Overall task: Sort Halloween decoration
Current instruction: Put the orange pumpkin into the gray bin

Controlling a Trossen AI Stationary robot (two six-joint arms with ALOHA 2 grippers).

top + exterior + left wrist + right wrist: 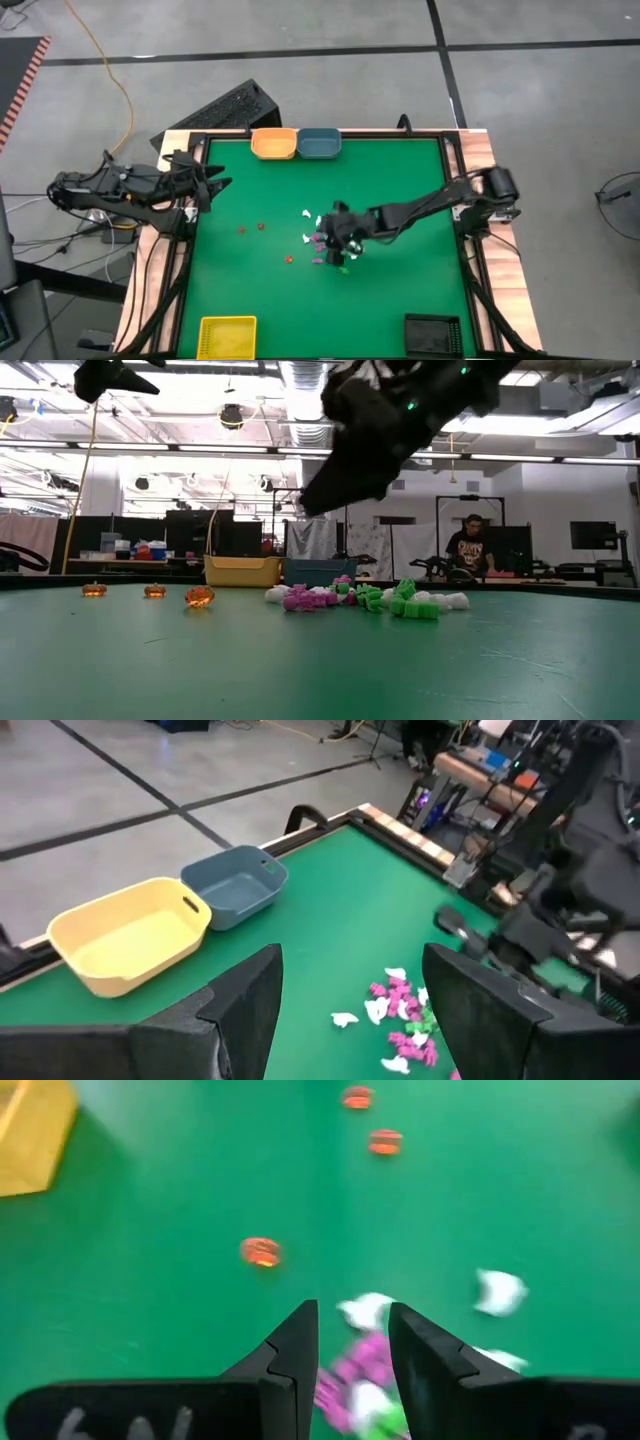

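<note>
The Halloween decoration is a heap of tiny white, purple and green trinkets (322, 243) lying on the green mat near the table's middle, also seen in the low view (360, 597). A few orange ones (250, 228) lie apart toward the left. My right gripper (353, 1342) hangs open above the heap, slanting down, with nothing between its fingers; the low view shows it (312, 500) clear of the trinkets. My left gripper (350, 980) waits open over the table's left edge (218, 185).
An orange-yellow tray (273, 143) and a blue tray (319, 143) stand side by side at the far edge. At the near edge a yellow tray (227, 335) sits on the left and a black tray (433, 333) on the right. A person sits in the room beyond (466, 550).
</note>
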